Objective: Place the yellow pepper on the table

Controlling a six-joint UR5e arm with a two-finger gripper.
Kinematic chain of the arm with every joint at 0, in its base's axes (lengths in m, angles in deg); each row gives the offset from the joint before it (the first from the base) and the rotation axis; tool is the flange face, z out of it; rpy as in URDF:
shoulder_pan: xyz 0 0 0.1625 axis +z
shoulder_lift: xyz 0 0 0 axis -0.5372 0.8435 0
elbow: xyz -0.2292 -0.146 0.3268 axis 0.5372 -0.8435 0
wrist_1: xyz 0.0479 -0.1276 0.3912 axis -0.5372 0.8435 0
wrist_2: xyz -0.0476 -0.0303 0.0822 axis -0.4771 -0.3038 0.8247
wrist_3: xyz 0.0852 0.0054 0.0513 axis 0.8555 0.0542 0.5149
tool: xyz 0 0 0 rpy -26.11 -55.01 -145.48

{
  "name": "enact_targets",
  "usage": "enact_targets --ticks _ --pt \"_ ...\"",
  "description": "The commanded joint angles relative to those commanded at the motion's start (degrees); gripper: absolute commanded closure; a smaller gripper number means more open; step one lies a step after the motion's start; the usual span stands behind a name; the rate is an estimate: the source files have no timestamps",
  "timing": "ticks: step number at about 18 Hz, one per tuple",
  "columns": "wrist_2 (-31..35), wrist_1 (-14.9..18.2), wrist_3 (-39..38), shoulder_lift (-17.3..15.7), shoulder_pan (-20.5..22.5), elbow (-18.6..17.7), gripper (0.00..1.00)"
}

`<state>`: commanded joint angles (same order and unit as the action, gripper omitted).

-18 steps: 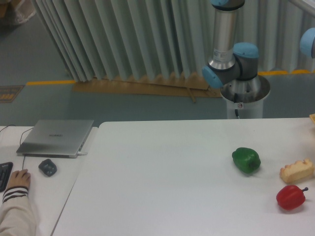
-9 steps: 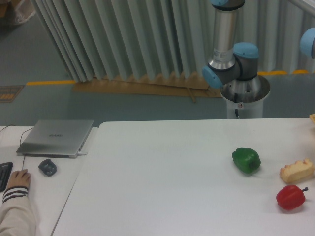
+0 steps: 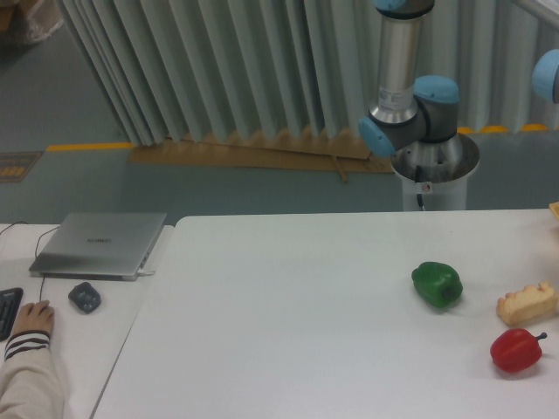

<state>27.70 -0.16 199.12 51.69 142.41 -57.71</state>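
Worktop (image 3: 288, 297), white and matte, carries a green pepper (image 3: 438, 284), with a red pepper (image 3: 515, 350) nearer the camera and to its right, and a pale toy block (image 3: 527, 304) between them at the right edge. Behind the green pepper stands the arm's base (image 3: 434, 166); the pincer and the yellow pepper are out of frame.

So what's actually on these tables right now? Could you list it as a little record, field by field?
robot arm: base stands behind the table; gripper out of view
table: white table, wide and plain
green pepper: on the table, right of centre
red pepper: near the right edge, closer to the camera
bread-like piece: between the two peppers, far right
yellow pepper: not in view
side desk: closed laptop, mouse, a person's hand
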Motion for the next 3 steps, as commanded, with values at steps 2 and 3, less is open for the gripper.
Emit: enact_targets --ticks 2,3 --pt "0.0 0.0 0.0 -0.1 0.0 0.0 0.00" --pt "0.0 0.0 0.0 -0.1 -0.1 0.0 0.00"
